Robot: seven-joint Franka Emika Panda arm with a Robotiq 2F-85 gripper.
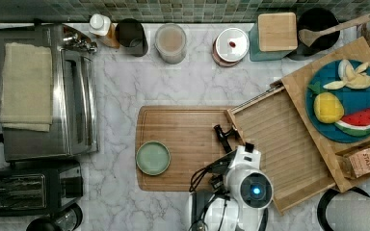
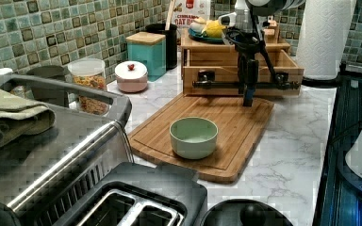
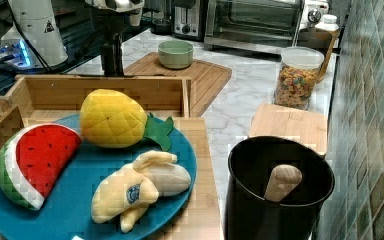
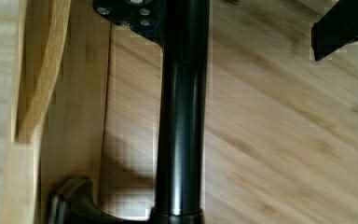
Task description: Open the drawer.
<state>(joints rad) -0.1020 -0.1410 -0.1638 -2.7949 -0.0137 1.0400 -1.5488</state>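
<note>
The light-wood drawer stands pulled out from under the wooden top, its front reaching over the cutting board's edge. In the left view the drawer's front carries the long black bar handle. My gripper hangs straight down at the middle of that bar. In the wrist view the handle runs between my gripper's open fingers, close against one finger and well apart from the other. In the right view the gripper shows just beyond the drawer's front wall.
A bamboo cutting board with a green bowl lies in front of the drawer. The blue fruit plate rests on the wooden top. Jars line the back wall, a toaster oven and toaster stand on the top view's left.
</note>
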